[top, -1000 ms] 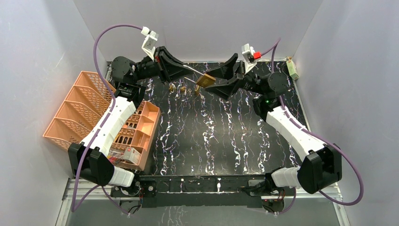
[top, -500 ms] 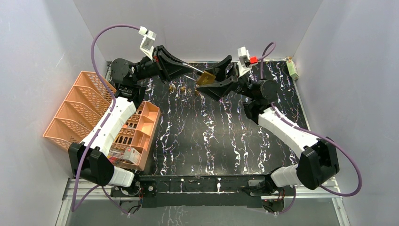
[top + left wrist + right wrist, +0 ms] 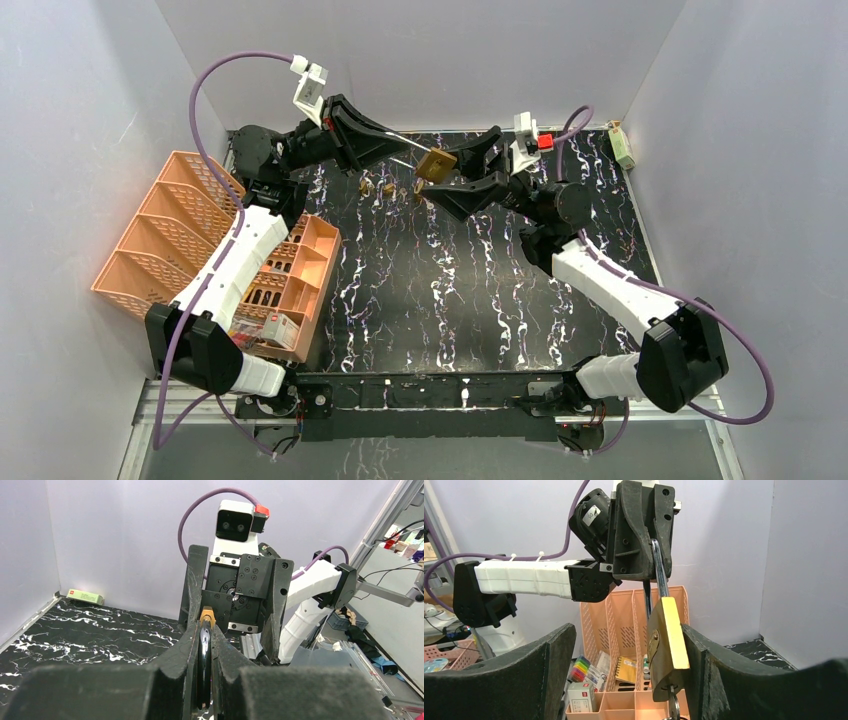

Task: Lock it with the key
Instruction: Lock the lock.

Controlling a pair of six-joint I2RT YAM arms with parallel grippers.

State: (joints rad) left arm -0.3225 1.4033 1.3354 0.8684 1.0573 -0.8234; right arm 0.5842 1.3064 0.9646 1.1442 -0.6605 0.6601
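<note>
A brass padlock (image 3: 437, 163) hangs in the air over the back of the table. My left gripper (image 3: 405, 150) is shut on its steel shackle (image 3: 204, 650), seen edge-on between the fingers. In the right wrist view the padlock body (image 3: 666, 645) hangs from the left gripper (image 3: 656, 555), with a key (image 3: 672, 707) in the keyhole at its bottom. My right gripper (image 3: 624, 665) is open, its fingers on either side of the body. The right-hand finger (image 3: 704, 670) is against the padlock; the other finger (image 3: 544, 665) stands well off.
An orange desk organizer (image 3: 200, 240) with stationery stands at the left edge. Three small brass pieces (image 3: 390, 188) lie on the black marbled table (image 3: 450, 290) below the padlock. A small green box (image 3: 622, 147) lies at the back right corner.
My right gripper has shifted slightly and turned a little, the open fingers still on either side of the padlock. My left gripper has risen slightly with the padlock.
</note>
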